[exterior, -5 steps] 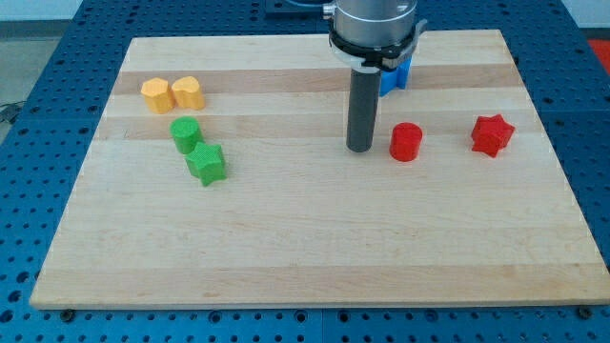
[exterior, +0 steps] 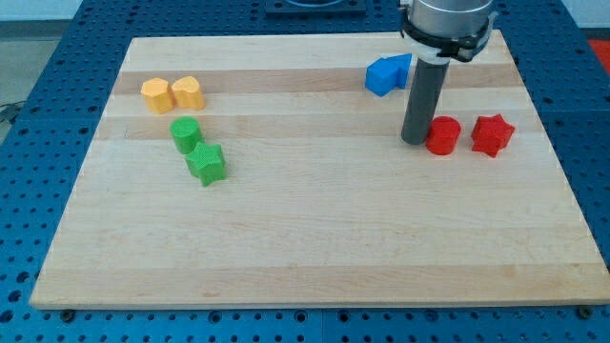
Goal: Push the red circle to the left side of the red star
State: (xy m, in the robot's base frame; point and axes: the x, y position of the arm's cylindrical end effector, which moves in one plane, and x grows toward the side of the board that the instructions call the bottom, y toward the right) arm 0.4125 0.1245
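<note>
Wooden board point(exterior: 315, 257) on blue perforated table point(exterior: 29, 191); my tip point(exterior: 415, 141) touching red circle point(exterior: 442, 136).

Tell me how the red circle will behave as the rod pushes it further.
The red circle is squat and upright, so it probably slides, not tips. My tip sits at its left; being round, it may slip aside if pushed off-centre. It looks light, likely stopping near the red star.
</note>
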